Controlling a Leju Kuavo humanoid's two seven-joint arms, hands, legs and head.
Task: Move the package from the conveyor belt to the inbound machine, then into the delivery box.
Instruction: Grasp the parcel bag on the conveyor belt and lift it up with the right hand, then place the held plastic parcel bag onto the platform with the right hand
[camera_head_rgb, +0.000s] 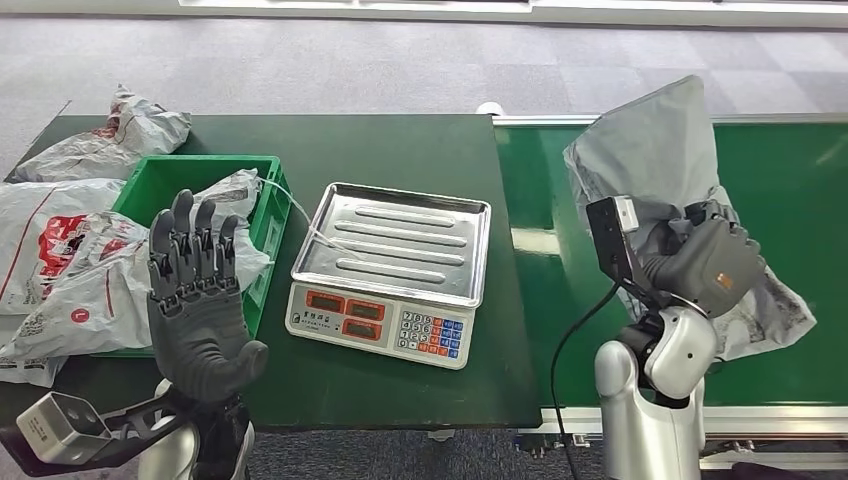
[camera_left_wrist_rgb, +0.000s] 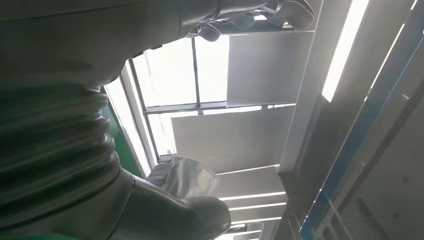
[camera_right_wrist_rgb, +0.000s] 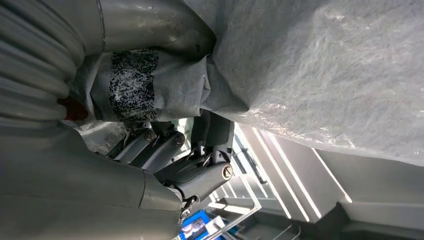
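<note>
Package: the grey plastic package (camera_head_rgb: 655, 150) is over the green conveyor belt (camera_head_rgb: 800, 180), on the right side of the scene. Its upper part stands up and its lower part hangs in the air above the belt.
Right hand: the right hand (camera_head_rgb: 710, 262) grips the package at its crumpled middle. In the right wrist view the dark fingers (camera_right_wrist_rgb: 165, 145) are closed into the grey film, just beside a black printed label (camera_right_wrist_rgb: 134, 84) on the package.
Left hand: the left hand (camera_head_rgb: 197, 300) is raised over the front left part of the desk (camera_head_rgb: 400, 140). Its fingers point up, a little apart, and they hold nothing.
Inbound machine: a weighing scale with a bare steel tray (camera_head_rgb: 400, 240) and a keypad (camera_head_rgb: 432, 332) stands on the middle of the desk, between the crate and the belt. The three small displays beside the keypad are too small to read.
Delivery box: a green plastic crate (camera_head_rgb: 160, 180) sits on the left part of the desk, just beside the scale. A white mailer bag (camera_head_rgb: 228, 195) lies inside it.
Other parcels: more white and grey bags (camera_head_rgb: 60, 240) are piled on the left of the crate, some with red print.
Left wrist view: it looks upward at ceiling panels and light strips, and a grey bag (camera_left_wrist_rgb: 182, 176) is seen beside the arm cover.
</note>
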